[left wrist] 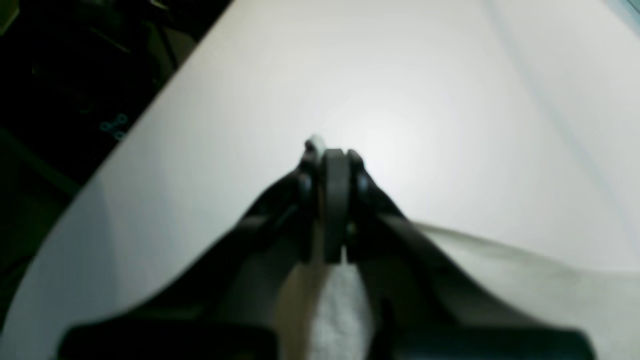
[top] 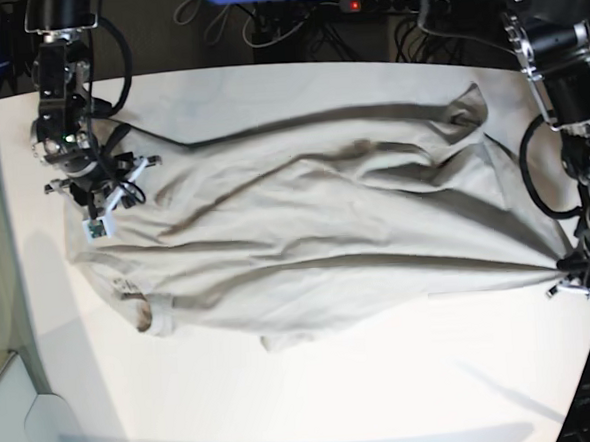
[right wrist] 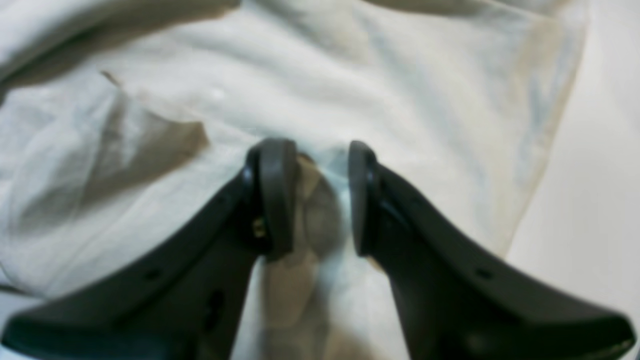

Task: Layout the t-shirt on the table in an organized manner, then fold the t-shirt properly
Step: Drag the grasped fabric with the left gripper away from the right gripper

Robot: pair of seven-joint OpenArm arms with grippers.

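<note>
White table (top: 316, 400), dark clutter behind. T-shirt (top: 317, 245) stretched 9-to-3 across it. Left gripper (top: 582, 274) at 3 o'clock, clamped on shirt corner. Right gripper (top: 98, 188) at 9, jaws partly apart, straddling cloth fold, grip uncertain.

both wrist views are soft and out of focus. in the left wrist view the left gripper (left wrist: 334, 200) hides the cloth pinched between its pads; the t-shirt (left wrist: 525, 280) runs off the lower right edge. in the right wrist view the t-shirt (right wrist: 350, 75) is cut off at the top and left edges, and whether the right gripper (right wrist: 312, 195) touches it cannot be told. in the base view the table (top: 336, 399) is cut off at the bottom edge.
</note>
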